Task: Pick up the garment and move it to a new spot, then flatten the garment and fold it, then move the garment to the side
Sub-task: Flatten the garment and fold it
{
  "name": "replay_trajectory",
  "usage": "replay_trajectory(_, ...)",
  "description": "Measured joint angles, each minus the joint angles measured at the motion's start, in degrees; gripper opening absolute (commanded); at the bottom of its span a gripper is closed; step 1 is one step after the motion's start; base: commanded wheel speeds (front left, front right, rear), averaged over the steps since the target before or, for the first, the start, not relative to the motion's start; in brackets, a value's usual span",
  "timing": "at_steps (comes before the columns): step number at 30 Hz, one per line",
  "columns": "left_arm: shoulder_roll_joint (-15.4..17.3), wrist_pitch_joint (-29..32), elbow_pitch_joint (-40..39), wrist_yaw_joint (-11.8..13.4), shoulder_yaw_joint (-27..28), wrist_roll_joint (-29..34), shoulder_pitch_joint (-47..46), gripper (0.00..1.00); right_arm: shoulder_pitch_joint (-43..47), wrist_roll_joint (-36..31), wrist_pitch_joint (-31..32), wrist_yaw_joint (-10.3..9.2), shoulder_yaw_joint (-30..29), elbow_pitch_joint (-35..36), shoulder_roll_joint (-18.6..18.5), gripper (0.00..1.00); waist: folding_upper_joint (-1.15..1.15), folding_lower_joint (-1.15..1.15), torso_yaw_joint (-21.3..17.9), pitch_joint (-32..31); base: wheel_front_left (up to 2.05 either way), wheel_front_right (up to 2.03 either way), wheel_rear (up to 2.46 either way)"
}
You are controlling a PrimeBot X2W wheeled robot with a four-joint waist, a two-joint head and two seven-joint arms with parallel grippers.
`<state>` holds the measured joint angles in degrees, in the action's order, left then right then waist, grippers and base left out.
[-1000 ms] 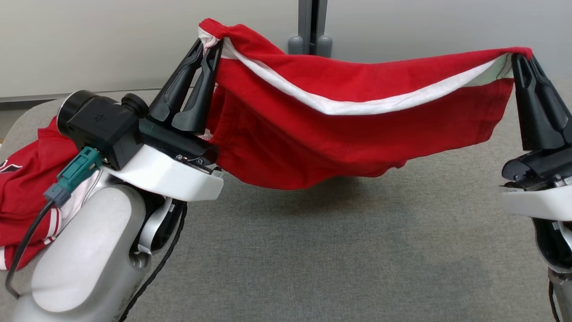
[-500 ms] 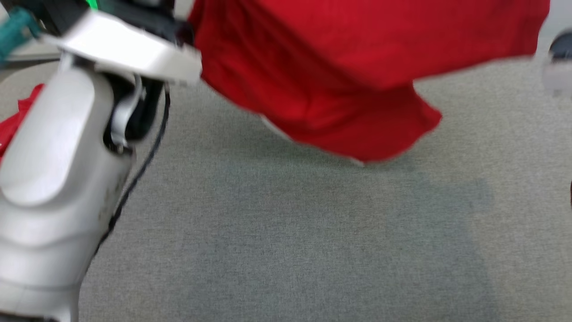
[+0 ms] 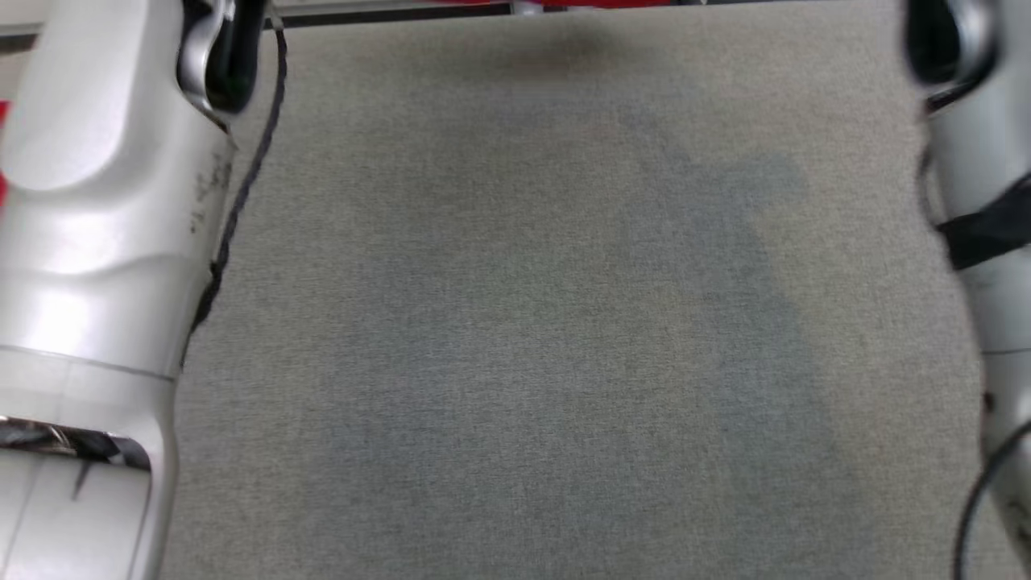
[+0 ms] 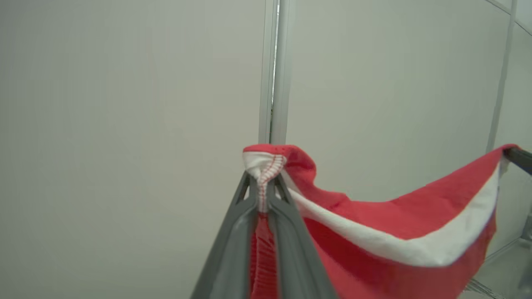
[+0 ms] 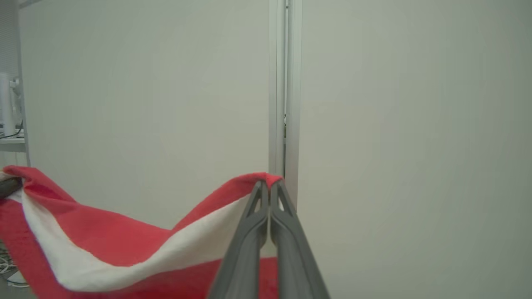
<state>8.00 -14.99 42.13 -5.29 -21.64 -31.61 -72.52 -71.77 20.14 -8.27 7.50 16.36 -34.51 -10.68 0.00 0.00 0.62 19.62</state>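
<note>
The garment point(image 4: 374, 216) is red with a white band and hangs in the air as a sagging span between my two grippers. My left gripper point(image 4: 262, 187) is shut on one bunched corner with a stitched hem. My right gripper point(image 5: 269, 187) is shut on the opposite corner of the garment point(image 5: 124, 236). In the left wrist view the right gripper's dark tip point(image 4: 517, 157) shows at the far end of the span. In the head view a thin red strip of the garment point(image 3: 604, 3) shows at the top edge, above the table.
A grey fabric table point(image 3: 523, 322) spreads below, flanked by my pale left forearm point(image 3: 97, 201) and right forearm point(image 3: 975, 177). A sliver of another red cloth point(image 3: 2, 161) shows at the left edge. A pale wall with a metal post point(image 5: 284, 83) stands behind.
The head view has tilted down toward the table. The stretched garment and both grippers have slid up out of its top edge. Both grips have held.
</note>
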Motion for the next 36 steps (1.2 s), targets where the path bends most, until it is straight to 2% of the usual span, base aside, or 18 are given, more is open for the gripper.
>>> replay_trajectory(5, -2.5, -0.1, 11.7, -1.5, 1.6, 0.6, 5.5, 0.00, 0.7, 4.5, -3.2, 0.00, 7.0, -15.2, 5.0, 0.00, 0.00, 0.00, -1.5, 2.3, 0.00, 0.00, 0.00)
replay_trajectory(6, -2.5, -0.1, 11.7, -1.5, 1.6, 0.6, 5.5, 0.00, 0.7, 4.5, -3.2, 0.00, 7.0, -15.2, 5.0, 0.00, 0.00, 0.00, -1.5, 2.3, 0.00, 0.00, 0.00)
replay_trajectory(7, -3.4, -0.1, 14.4, -1.7, 1.7, 0.4, 6.9, 0.00, 2.4, 6.4, -4.0, -0.01, 9.1, -18.7, 5.8, 0.00, 0.00, 0.00, -1.7, 3.0, 0.00, 0.00, 0.00)
replay_trajectory(10, -4.1, -0.1, 17.1, -2.0, 1.9, -0.2, 9.2, 0.00, 5.1, 9.3, -5.2, -0.01, 11.6, -22.0, 6.5, 0.00, 0.00, 0.00, -1.6, 3.7, 0.00, 0.00, 0.00)
replay_trajectory(15, -4.9, -0.1, 17.4, -2.1, 0.5, -2.0, 11.9, 0.00, 8.7, 13.2, -6.4, -0.01, 13.7, -22.6, 6.4, 0.00, 0.00, 0.00, -0.8, 3.9, 0.00, 0.00, 0.00)
replay_trajectory(20, -5.1, -0.1, 12.0, -2.1, -1.3, -4.2, 18.1, 0.00, 16.7, 14.6, -6.7, -0.01, 13.0, -15.7, 3.5, 0.00, 0.00, 0.00, 0.0, 2.3, 0.00, 0.00, 0.00)
replay_trajectory(26, -5.0, -0.1, 4.2, -2.1, -3.3, -4.5, 31.3, 0.00, 33.6, 13.4, -6.7, -0.01, 10.2, -4.1, 1.2, 0.00, 0.00, 0.00, 0.3, -1.3, 0.00, 0.00, 0.00)
replay_trajectory(31, -2.6, -0.1, -3.5, -2.1, -5.2, -2.3, 42.0, 0.00, 46.6, 9.8, -6.7, -0.01, 7.3, 3.9, -1.0, 0.00, 0.00, 0.00, 0.4, -4.4, 0.00, 0.00, 0.00)
replay_trajectory(36, 0.0, -0.1, -10.1, -2.1, -4.5, -0.3, 51.0, 0.00, 57.5, 8.4, -6.1, -0.01, 4.3, 10.8, -2.4, 0.00, 0.00, 0.00, 0.5, -7.6, 0.00, 0.00, 0.00)
